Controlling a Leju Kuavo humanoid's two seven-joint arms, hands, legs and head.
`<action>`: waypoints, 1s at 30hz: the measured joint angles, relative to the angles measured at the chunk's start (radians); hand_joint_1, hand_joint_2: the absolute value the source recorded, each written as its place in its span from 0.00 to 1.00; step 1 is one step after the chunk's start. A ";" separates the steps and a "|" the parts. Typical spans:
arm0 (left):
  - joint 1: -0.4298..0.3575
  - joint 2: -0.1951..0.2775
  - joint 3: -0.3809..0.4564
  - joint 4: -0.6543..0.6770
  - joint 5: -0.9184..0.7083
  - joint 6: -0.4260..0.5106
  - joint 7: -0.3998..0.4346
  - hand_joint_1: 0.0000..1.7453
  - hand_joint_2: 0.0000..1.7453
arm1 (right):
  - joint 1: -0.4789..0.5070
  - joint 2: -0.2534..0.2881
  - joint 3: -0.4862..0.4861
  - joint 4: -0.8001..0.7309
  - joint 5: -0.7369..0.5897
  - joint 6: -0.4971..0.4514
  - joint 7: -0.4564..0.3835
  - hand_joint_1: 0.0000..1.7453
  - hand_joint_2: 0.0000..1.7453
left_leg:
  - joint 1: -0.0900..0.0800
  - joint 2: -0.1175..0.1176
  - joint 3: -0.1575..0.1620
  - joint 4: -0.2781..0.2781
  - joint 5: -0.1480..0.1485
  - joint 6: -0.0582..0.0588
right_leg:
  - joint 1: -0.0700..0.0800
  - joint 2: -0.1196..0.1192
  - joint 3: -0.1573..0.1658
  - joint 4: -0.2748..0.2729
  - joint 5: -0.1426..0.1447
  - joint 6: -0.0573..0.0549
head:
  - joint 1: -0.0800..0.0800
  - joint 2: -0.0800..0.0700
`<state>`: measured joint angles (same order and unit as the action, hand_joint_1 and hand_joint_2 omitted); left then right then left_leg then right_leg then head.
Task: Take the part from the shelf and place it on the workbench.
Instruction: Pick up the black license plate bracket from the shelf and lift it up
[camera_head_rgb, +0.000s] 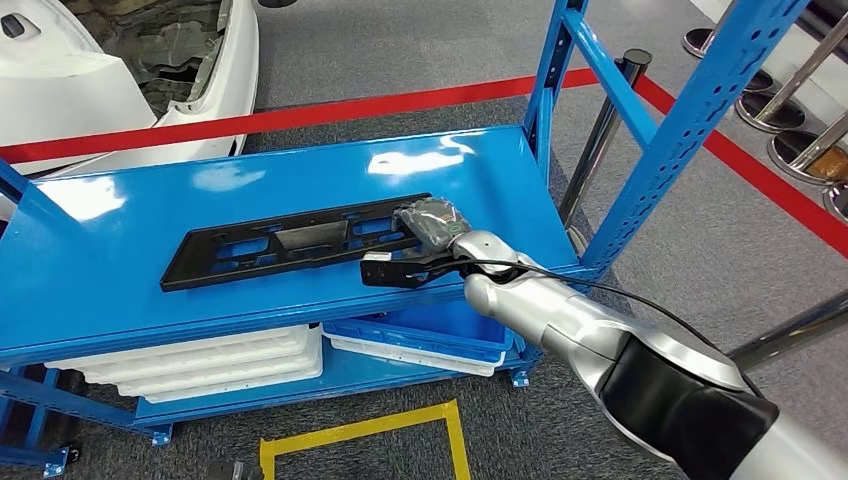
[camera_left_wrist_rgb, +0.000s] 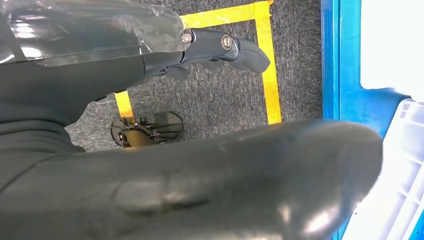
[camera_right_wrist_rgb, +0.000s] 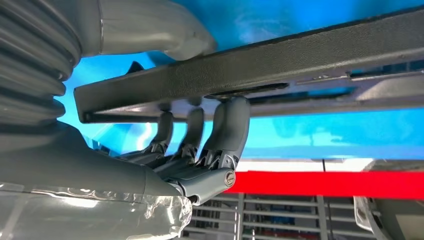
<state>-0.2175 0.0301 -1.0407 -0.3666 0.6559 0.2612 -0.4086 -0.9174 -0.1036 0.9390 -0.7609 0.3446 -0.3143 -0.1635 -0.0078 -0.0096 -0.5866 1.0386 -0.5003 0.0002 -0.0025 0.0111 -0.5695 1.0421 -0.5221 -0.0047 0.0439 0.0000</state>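
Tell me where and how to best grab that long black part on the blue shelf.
Grip the black part at its right end, along the near long edge, coming from the robot's side. It lies flat and thin, so a pinch works best: fingers on top, thumb under the edge, as the right hand is doing now. An end grip may let the far end sag, so lift slowly.

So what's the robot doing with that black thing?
The robot's right hand is gripping one end of a long black plastic part that lies on the blue shelf. In the right wrist view, its fingers press against one face of the part and the thumb lies on the other. The part has not left the shelf yet. The left hand hangs near the floor, holding nothing.
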 joint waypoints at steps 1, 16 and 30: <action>0.000 0.000 0.000 0.000 -0.001 0.000 0.000 0.00 0.00 | 0.000 0.000 0.000 0.000 0.000 -0.002 0.000 0.49 1.00 | 0.000 0.000 0.000 0.000 0.000 0.000 | 0.000 0.000 0.000 0.000 0.000 0.000 | 0.000 0.000; -0.002 0.000 0.000 0.000 -0.009 -0.001 0.003 0.00 0.00 | 0.009 0.000 0.000 0.010 -0.005 0.004 0.007 0.39 1.00 | 0.000 0.000 0.000 0.000 0.000 0.000 | 0.000 0.000 0.000 0.000 0.000 0.000 | 0.000 0.000; -0.002 0.000 0.000 0.000 -0.008 -0.001 0.003 0.00 0.00 | 0.016 0.000 0.000 0.024 -0.010 0.012 0.006 0.19 1.00 | 0.000 0.000 0.000 0.000 0.000 0.000 | 0.000 0.000 0.000 0.000 0.000 0.000 | 0.000 0.000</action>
<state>-0.2198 0.0298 -1.0407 -0.3670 0.6481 0.2602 -0.4055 -0.9014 -0.1034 0.9390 -0.7366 0.3350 -0.3022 -0.1579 -0.0078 -0.0094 -0.5863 1.0386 -0.5003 0.0002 -0.0025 0.0113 -0.5693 1.0421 -0.5221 -0.0047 0.0439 0.0000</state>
